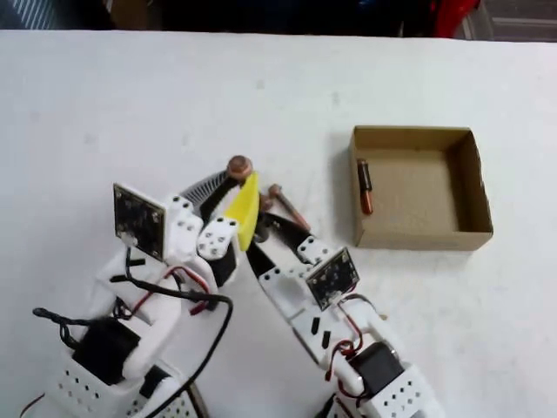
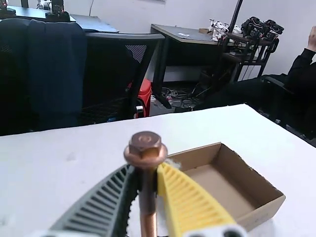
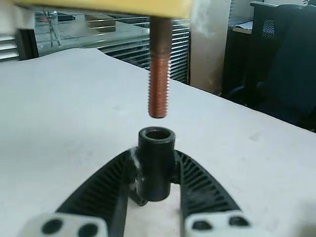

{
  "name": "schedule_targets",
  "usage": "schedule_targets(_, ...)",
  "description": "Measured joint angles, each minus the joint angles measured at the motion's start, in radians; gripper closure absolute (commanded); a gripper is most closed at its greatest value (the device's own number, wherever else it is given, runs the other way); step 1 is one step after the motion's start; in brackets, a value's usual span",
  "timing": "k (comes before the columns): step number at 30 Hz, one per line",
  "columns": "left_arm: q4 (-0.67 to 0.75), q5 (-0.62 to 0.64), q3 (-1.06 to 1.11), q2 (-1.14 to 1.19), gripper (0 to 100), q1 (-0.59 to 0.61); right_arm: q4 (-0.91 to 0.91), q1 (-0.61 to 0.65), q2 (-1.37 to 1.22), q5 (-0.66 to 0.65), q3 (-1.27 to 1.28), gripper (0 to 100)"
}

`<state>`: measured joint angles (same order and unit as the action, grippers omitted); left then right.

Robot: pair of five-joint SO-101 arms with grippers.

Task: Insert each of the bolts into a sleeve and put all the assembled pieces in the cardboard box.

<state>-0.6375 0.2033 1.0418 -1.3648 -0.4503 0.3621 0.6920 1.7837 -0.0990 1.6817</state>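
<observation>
While box (image 1: 418, 237) holds one assembled pc (image 1: 365, 185), we note L claw (image 2: 144, 170) clamped on bolt (image 2: 145, 148), R claw (image 3: 155, 154) on sleeve (image 3: 156, 173).

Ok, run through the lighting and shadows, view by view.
High view: the table is evenly bright, the cardboard box walls darker than its floor. Left wrist view: a soft sheen on the head of the bolt in the left gripper, dark chair behind. Right wrist view: bright blinds behind, the sleeve in the right gripper dark, its bore in shadow.

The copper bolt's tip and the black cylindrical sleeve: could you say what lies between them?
Nothing; the right wrist view shows a bare gap between copper bolt and black cylindrical sleeve.
</observation>
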Motion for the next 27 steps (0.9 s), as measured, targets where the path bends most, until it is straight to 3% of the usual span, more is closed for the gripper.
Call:
schedule_targets(17,0.000,-0.002,0.052,-0.012,98,-0.003,0.000,0.002,-0.003,0.000,0.000,98.2)
schedule_targets(27,-0.009,-0.002,0.055,-0.005,98,-0.075,-0.003,-0.002,0.000,0.002,0.000,98.2)
